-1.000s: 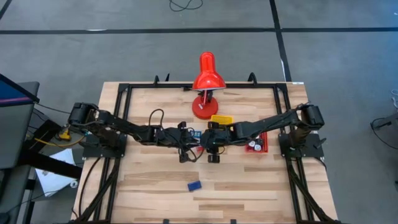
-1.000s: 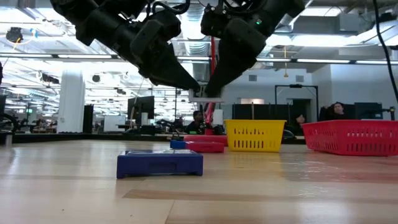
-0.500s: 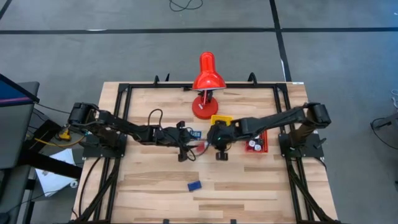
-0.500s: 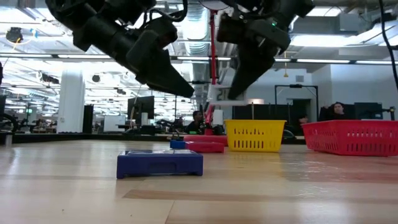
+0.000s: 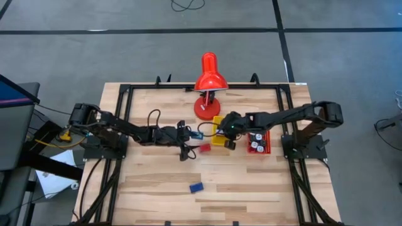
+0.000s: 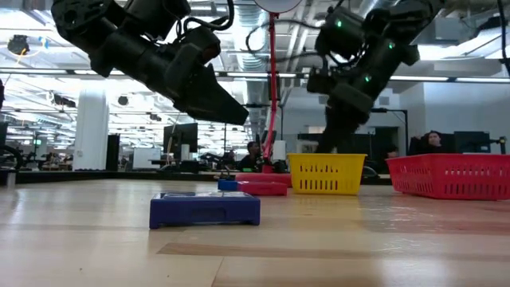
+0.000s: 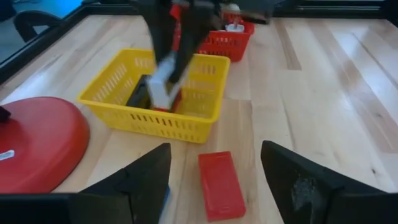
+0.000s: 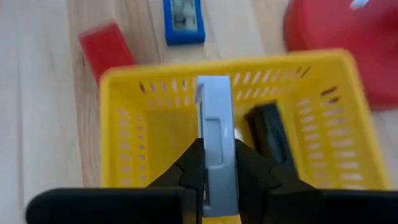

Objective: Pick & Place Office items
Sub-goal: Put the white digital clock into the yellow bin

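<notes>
My right gripper [image 8: 214,163] is shut on a white flat block [image 8: 214,118] above the yellow basket [image 8: 124,124], which has a black piece [image 8: 270,134] inside. In the high view this gripper [image 5: 230,142] is just right of the table's middle. My left gripper [image 7: 214,149] is open, with its fingers on either side of and above a red flat block [image 7: 221,183] lying flat on the table left of the basket [image 5: 218,133]. A blue block [image 5: 196,134] lies by the lamp's base. Another blue block [image 6: 205,209] lies near the front edge. My right gripper pinches the white block by its two long sides [image 8: 214,171] between its two fingers, at the end nearer the wrist. The fingers slant down and lie along the block. The block sticks out past the fingertips, tilted and lifted clear, its free end [image 7: 163,93] over the basket's inside.
A red desk lamp [image 5: 209,88] stands on its round base [image 7: 37,146] at the far middle. A red basket [image 5: 257,143] with small white and black bits sits right of the yellow one. Black frame rails run along the table's left, right and far edges.
The two grippers met over the table's middle at the white block. My left gripper has let go of it and stayed there. My right gripper has carried the block toward the table's right edge and down, and now holds it over the yellow basket.
</notes>
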`<move>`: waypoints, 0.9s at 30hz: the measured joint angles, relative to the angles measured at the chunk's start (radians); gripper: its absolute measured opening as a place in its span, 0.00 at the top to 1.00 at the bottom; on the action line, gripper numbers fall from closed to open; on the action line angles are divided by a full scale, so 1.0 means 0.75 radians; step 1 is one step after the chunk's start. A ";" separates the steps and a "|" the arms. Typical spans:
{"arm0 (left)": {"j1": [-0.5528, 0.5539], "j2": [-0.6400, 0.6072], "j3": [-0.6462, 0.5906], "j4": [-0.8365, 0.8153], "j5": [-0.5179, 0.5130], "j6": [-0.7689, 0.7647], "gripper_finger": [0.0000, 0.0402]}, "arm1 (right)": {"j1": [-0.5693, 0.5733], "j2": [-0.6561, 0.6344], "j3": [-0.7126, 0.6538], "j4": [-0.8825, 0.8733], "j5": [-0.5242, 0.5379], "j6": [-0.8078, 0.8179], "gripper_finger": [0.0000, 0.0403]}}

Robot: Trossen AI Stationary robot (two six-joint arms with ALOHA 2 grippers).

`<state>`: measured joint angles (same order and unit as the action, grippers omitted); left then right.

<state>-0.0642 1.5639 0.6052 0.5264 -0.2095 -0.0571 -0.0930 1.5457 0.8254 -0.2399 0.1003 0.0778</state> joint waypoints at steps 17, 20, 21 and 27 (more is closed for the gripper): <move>0.044 0.000 0.000 -0.010 0.004 0.000 0.39 | 0.031 0.066 0.003 0.001 -0.019 -0.024 0.87; 0.044 0.000 0.000 -0.010 0.004 0.000 0.40 | 0.042 0.109 0.005 0.017 0.022 -0.024 0.87; 0.044 0.000 0.000 -0.009 0.004 0.000 0.40 | 0.042 0.123 0.003 0.006 0.024 -0.023 0.87; 0.044 0.000 0.000 -0.016 0.003 0.000 0.39 | 0.042 0.189 0.006 0.032 0.032 -0.023 0.86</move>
<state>-0.0311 1.5639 0.6052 0.5143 -0.2070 -0.0573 -0.0614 1.6876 0.8299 -0.2157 0.1246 0.0608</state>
